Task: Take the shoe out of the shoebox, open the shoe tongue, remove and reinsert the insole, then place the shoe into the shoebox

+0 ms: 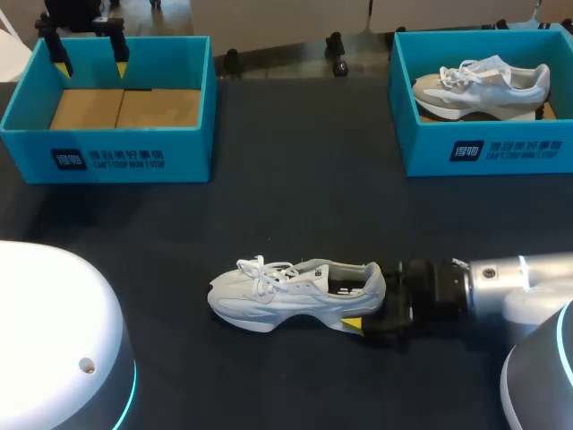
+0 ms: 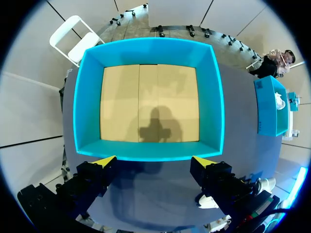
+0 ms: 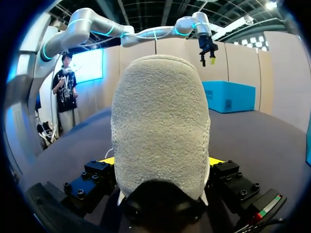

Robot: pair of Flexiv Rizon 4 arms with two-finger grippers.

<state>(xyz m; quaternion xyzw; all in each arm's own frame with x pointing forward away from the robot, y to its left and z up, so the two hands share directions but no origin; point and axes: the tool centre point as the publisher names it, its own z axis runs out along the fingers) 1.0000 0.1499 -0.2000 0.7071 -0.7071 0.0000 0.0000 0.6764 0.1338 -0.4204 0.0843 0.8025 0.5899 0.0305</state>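
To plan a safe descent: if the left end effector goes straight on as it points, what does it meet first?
Probably the empty shoebox: the left end effector points at its wall, so it meets that rim or the cardboard floor inside; depth is unclear.

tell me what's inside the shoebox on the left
The left shoebox holds only its tan cardboard floor, with the shadow of the left gripper on it. Anything beneath the cardboard flaps is covered.

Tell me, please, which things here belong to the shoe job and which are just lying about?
Job in hand: white shoe on the table, heel gripped by the right claw; empty shoebox, under the open left claw.
Lying about: second shoebox at far right; pale shoe inside it.
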